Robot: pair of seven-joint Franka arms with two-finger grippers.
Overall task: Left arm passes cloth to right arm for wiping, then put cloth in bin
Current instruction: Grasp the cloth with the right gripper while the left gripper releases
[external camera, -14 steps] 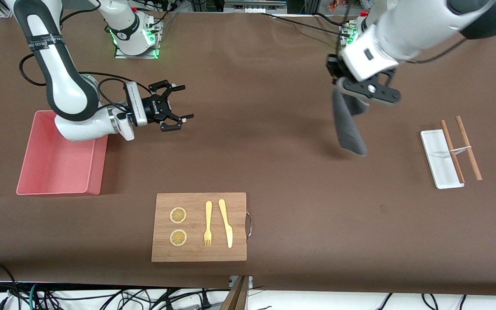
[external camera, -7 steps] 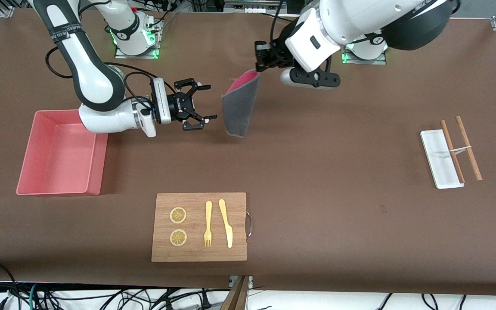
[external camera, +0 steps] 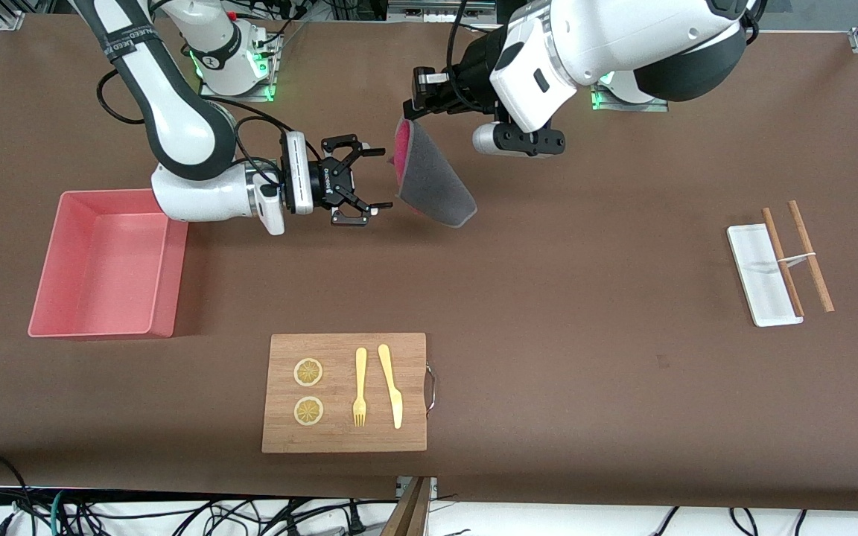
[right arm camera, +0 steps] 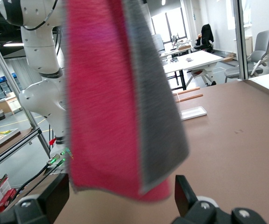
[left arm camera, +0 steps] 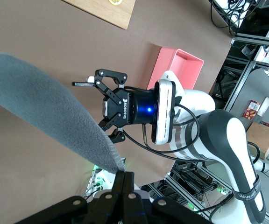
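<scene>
My left gripper [external camera: 415,106] is shut on the top corner of the cloth [external camera: 435,184]. The cloth hangs in the air over the table's middle, grey side toward the front camera, with a pink edge showing. In the left wrist view the shut fingers [left arm camera: 125,182] pinch the grey cloth [left arm camera: 46,102]. My right gripper [external camera: 378,180] is open, held sideways, its fingertips just beside the cloth. In the right wrist view the pink and grey cloth [right arm camera: 111,102] hangs just ahead of the open right gripper [right arm camera: 120,205]. The salmon-pink bin [external camera: 167,275] stands empty at the right arm's end.
A wooden cutting board [external camera: 345,439] with two lemon slices, a yellow fork and a yellow knife lies nearer the front camera. A narrow white tray [external camera: 760,283] with brown wooden sticks along one side lies at the left arm's end.
My left arm has swung the cloth from its own end of the table over to the right gripper. My right gripper has reached out toward the table's middle, still open.
</scene>
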